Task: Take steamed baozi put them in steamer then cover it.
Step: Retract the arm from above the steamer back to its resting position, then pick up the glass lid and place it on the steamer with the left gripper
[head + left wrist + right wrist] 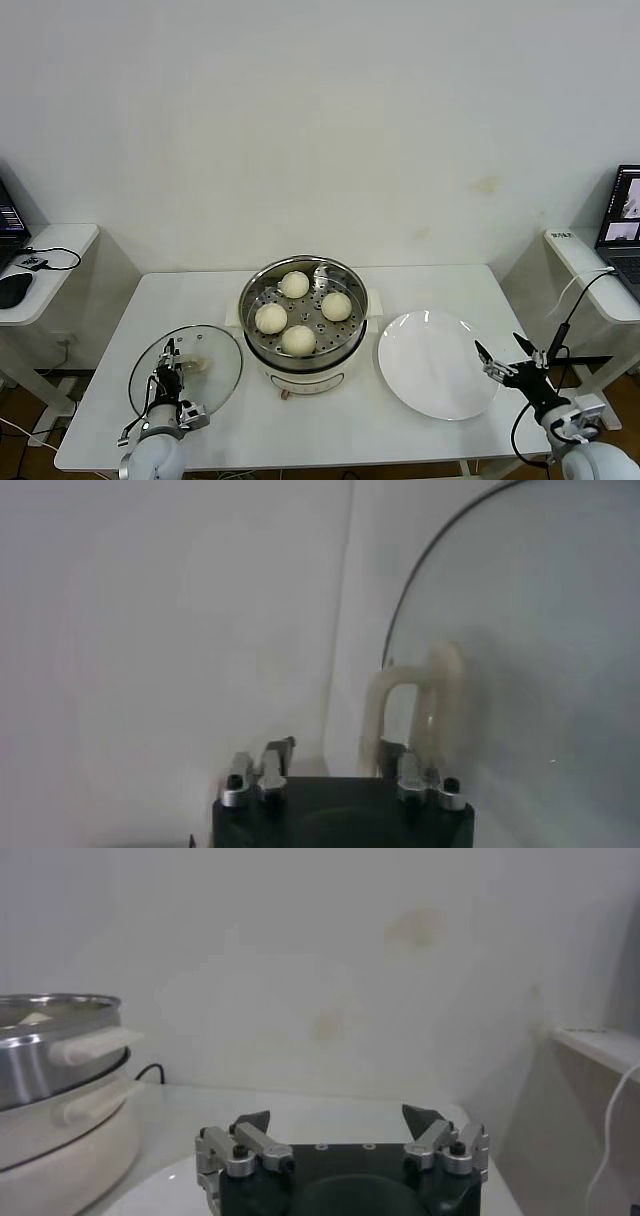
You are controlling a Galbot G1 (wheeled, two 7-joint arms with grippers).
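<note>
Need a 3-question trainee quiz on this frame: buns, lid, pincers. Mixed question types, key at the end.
1. How many steamed baozi sit in the steamer?
2. True or false: the cover is already on the steamer.
3. Which pincer is beside the cover's handle? A) left pincer B) right pincer

Key:
1. Four, all on the perforated tray.
2. False. The cover lies flat on the table, on the steamer's left; the pot is uncovered.
3. A. The left pincer is at the handle, open, not yet gripping. The right pincer hangs open by the empty white plate, on the steamer's right.
</note>
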